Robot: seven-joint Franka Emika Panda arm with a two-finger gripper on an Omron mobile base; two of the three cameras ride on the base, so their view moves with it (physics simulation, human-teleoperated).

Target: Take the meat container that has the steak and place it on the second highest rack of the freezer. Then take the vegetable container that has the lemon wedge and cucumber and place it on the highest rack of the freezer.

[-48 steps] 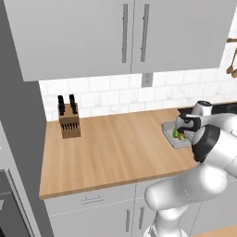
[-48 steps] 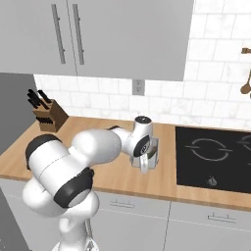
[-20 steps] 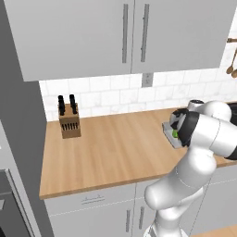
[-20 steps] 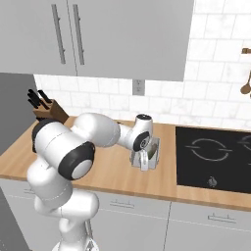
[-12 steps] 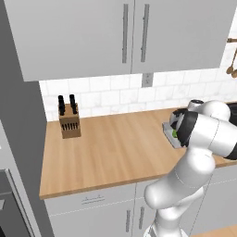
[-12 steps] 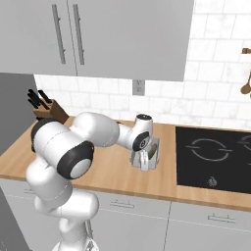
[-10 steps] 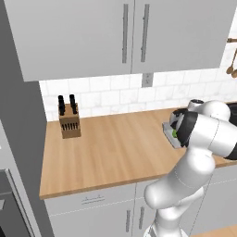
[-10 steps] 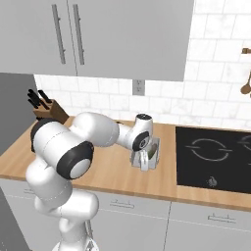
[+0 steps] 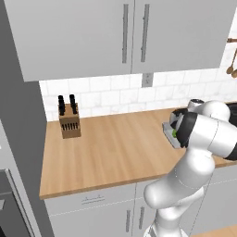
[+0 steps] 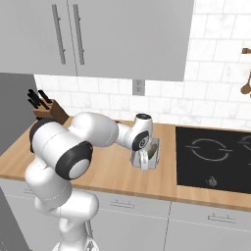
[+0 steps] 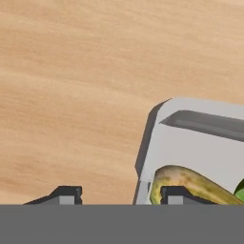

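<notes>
The vegetable container (image 10: 154, 152) is a small grey tray on the wooden counter (image 9: 111, 152), just left of the cooktop. In the hand view its near wall (image 11: 147, 157) runs up between my fingertips, with the yellow-green lemon wedge (image 11: 190, 183) and a sliver of green cucumber (image 11: 240, 190) inside. My gripper (image 11: 120, 194) points down over that wall, one fingertip (image 11: 66, 193) outside on the counter and the other inside the tray. The jaws stand apart, with a gap left on the outer side. My gripper (image 10: 145, 160) sits at the tray's front end. The meat container, the steak and the freezer's racks are out of view.
A knife block (image 9: 69, 121) stands at the counter's back left. The black cooktop (image 10: 213, 154) lies right beside the tray. Wall cabinets (image 9: 125, 32) hang overhead. A tall grey cabinet side (image 9: 21, 139) closes the counter's left end. Wooden utensils (image 10: 246, 73) hang at right.
Since the earliest frames the arm's elbow has swung up and round while the hand stayed at the tray. Over the last second the arm has held still.
</notes>
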